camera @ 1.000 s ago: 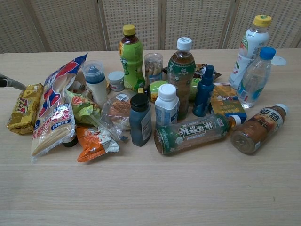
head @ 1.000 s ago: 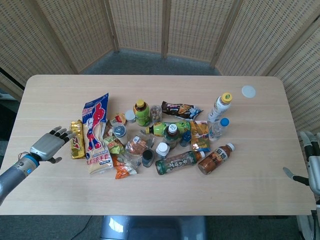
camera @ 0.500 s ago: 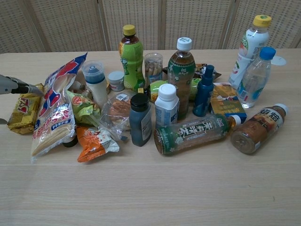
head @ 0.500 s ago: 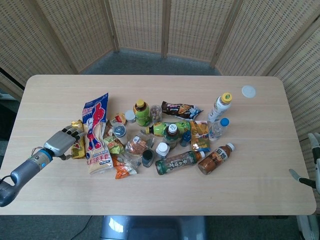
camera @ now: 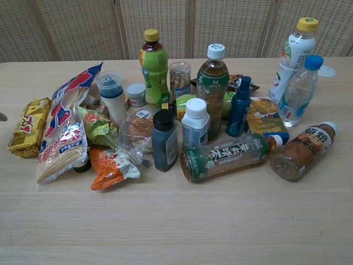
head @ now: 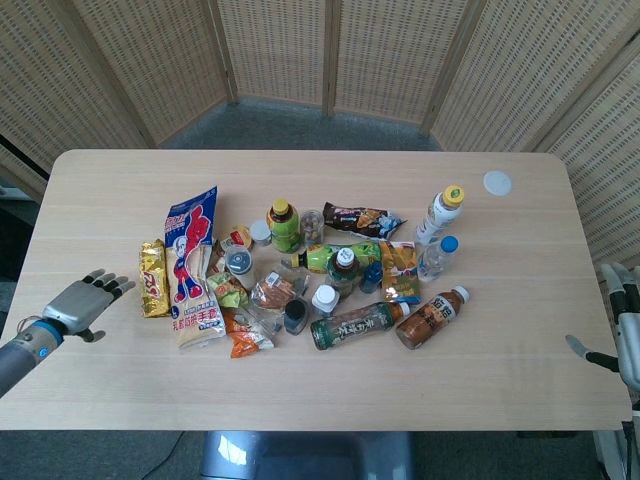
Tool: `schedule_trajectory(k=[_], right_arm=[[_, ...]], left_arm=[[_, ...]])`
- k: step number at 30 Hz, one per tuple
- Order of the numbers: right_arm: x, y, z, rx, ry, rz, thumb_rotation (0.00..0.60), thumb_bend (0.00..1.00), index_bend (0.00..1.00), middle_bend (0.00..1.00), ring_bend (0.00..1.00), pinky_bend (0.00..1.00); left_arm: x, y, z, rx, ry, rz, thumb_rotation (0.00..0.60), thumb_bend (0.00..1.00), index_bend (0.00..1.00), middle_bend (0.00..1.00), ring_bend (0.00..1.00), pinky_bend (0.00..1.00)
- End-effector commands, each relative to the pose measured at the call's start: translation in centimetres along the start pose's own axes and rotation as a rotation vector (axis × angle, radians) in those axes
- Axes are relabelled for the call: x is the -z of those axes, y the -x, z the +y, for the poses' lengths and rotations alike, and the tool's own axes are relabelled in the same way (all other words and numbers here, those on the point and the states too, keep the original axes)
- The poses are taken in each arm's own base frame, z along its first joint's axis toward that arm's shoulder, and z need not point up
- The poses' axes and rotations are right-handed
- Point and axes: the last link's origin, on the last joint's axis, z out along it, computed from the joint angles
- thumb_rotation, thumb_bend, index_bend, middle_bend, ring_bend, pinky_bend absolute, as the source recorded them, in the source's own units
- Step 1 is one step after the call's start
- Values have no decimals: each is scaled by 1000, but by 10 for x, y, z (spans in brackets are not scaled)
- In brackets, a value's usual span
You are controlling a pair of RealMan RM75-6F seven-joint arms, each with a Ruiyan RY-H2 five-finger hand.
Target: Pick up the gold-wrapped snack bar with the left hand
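- One relation matters most: the gold-wrapped rectangular foil snack bar (head: 153,278) lies forward and to the right of the left hand (head: 82,304), near it but clearly apart, with bare wooden table (head: 100,200) between them.
- Fingers of the left hand are spread wide and hold nothing; the palm faces down, low over the table.
- Long axis of the bar runs away from the robot, roughly crosswise to the hand's pointing fingers, so the fingers would likely need to close across its narrow width.
- Just beyond the bar, on the side away from the hand, lies a long blue, red and white plastic snack bag (head: 193,265), touching or nearly touching it, which leaves little room for fingers there.
- Far across the table, the right hand (head: 622,335) sits at the edge, much farther from the bar; its fingers are open.
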Motion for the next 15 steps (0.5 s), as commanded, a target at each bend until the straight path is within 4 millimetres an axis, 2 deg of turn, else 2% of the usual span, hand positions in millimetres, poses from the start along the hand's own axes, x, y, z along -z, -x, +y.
schedule_trajectory(k=[1,8,15], right_arm=[[-1,1,-2,-3,-8,-3,486,26,0,0,0,0],[2,-2,0,-4,-7,12,484,24,0,0,0,0],[10,-6,7,-3,14,18,486,25,0,0,0,0]], left_arm=[[23,11,-7,54,-36,13,600,333,0,0,0,0],[20,18,3,50,-8,-24,600,332,0,0,0,0],[4,27,27,7,61,-72,600,333,0,0,0,0]])
